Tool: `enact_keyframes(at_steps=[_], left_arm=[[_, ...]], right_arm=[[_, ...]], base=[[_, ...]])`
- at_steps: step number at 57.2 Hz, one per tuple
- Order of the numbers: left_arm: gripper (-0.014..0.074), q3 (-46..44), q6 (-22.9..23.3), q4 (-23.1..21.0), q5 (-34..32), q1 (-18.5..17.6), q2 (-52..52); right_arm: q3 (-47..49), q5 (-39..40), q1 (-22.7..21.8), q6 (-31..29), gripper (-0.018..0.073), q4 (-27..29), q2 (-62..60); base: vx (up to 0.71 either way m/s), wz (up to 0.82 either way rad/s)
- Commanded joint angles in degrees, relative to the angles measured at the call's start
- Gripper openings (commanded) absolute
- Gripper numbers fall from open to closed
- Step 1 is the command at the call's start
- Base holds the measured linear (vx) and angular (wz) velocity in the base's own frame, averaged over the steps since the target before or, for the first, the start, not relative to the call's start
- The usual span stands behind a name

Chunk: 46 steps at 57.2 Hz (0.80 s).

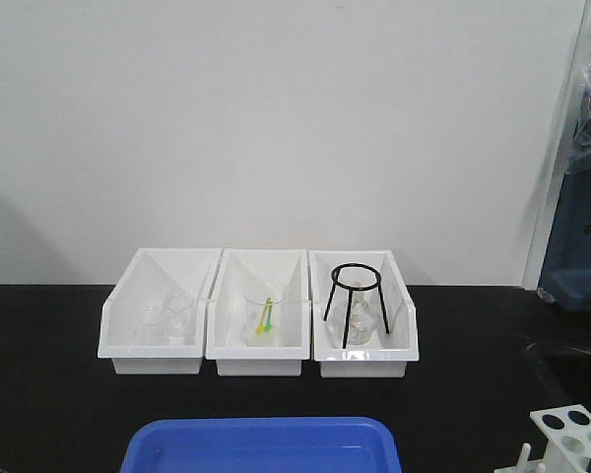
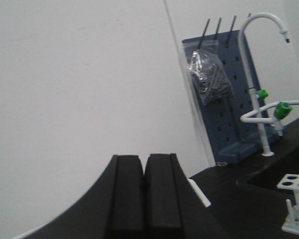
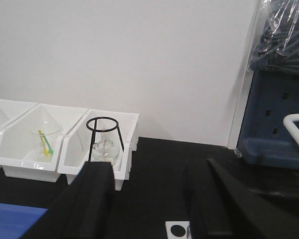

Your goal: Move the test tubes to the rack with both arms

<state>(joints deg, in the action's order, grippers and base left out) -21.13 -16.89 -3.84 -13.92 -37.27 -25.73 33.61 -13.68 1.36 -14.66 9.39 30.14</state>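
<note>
The rack sits just below and between the spread fingers of the right gripper, far nearer than to the left gripper (fingers pressed together, holding nothing), from which it lies off to the right; no test tube shows plainly.

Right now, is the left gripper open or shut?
Shut. In the left wrist view the left gripper has its two black fingers pressed together, with nothing between them.
</note>
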Motion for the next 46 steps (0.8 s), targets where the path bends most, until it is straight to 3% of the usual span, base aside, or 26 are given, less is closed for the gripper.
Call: enact_keyframes(at_steps=[1,11,25,37,46], left_arm=[[-0.0006,1.6,2.5,0.0,-4.6,4.2,3.8],[-0.0006,6.6,3.1,0.1,-0.1,15.0,8.7],[-0.0006,13.0,9.7,0.3,8.9,26.9,12.6],[-0.0006,21.4,9.9,1.1,8.6,28.9,20.2],[-0.0006,21.3,9.8,4.7,16.4,28.9,26.2]], right_arm=[[2.0,4.7,-0.1,-0.4,0.0384,-0.2,0.2],[2.0,4.7,-0.1,-0.4,0.0384,-0.2,0.2],[2.0,4.7,-0.1,-0.4,0.0384,-0.2,0.2],[2.0,4.7,-0.1,-0.4,0.0384,-0.2,0.2],[2.0,4.7,-0.1,-0.4,0.0384,-0.2,0.2]], base=[[0.0,0.0],[0.0,0.0],[0.0,0.0],[0.0,0.0],[0.0,0.0]])
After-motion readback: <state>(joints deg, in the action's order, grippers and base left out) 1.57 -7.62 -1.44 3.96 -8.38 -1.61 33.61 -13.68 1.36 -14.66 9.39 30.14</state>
